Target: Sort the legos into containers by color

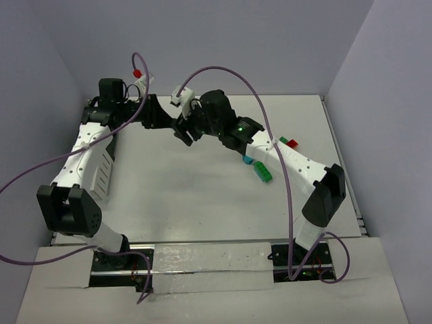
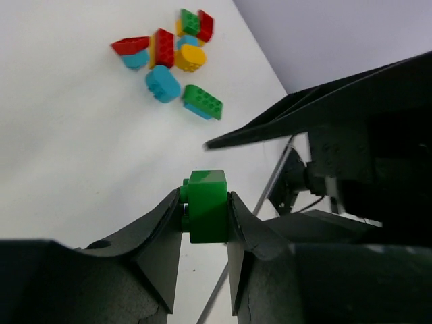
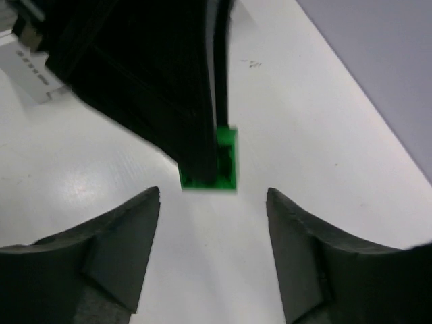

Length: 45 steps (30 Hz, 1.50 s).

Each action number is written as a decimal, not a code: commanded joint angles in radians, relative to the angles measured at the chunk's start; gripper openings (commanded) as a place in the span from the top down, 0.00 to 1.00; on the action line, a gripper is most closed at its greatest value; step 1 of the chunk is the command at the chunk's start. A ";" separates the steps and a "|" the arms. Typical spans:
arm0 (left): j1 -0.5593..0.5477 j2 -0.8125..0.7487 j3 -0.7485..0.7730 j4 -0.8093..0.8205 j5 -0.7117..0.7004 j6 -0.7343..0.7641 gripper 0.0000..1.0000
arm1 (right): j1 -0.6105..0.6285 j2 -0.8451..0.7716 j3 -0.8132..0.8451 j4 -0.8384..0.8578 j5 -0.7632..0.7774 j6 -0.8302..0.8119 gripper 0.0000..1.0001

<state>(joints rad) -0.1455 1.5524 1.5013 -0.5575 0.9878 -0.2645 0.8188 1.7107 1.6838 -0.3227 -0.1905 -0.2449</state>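
Note:
A green lego [image 2: 207, 206] is pinched between the fingers of my left gripper [image 2: 206, 196], which is shut on it above the table. My right gripper [image 3: 212, 192] faces it with its jaws open, and the same green lego [image 3: 226, 162] sits just beyond its fingertips. The two grippers [image 1: 172, 123] [image 1: 183, 134] meet at the back middle of the table. More legos lie in a pile: a red brick [image 2: 164, 47], a yellow piece [image 2: 190, 58], a cyan rounded piece [image 2: 162, 83] and a green brick [image 2: 202, 101]. The white container [image 1: 101, 169] lies under my left arm. I cannot make out the black container.
Beside my right arm lie a green brick [image 1: 263, 173], a cyan piece [image 1: 247, 160] and a red and green pair [image 1: 289, 142]. Purple cables [image 1: 223, 71] arc over the back of the table. Walls close in the left, back and right.

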 commanded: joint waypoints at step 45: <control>0.512 0.185 0.048 0.029 -0.804 0.445 0.29 | -0.529 -0.230 -0.286 -0.299 -0.057 0.056 0.01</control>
<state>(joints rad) 0.3672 1.7509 1.5036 -0.5639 0.1607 0.1699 0.3767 1.5166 1.3867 -0.5753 -0.2372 -0.1844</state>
